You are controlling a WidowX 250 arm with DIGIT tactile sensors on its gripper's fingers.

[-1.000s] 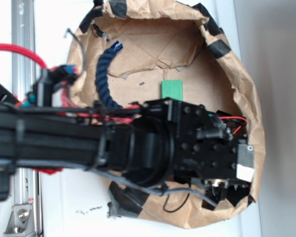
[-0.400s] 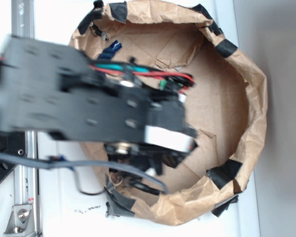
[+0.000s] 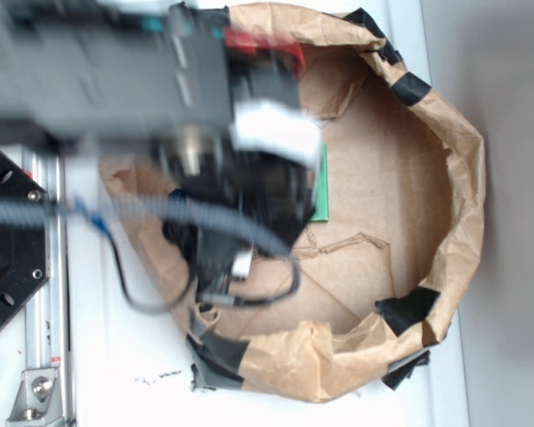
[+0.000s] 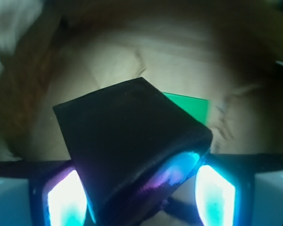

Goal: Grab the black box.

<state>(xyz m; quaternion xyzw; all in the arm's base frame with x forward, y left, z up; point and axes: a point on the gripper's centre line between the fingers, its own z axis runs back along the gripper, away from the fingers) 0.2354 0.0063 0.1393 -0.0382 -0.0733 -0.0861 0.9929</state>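
Fingers clamp black box, tilted, corner up.

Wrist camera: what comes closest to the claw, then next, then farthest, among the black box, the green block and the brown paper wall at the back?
1. The black box, right between the gripper's glowing fingers, filling the middle.
2. The green block, peeking out behind the box's right edge.
3. The brown paper wall, across the top, beyond both.

Black box smooth, slight sheen; bag crinkled brown paper.
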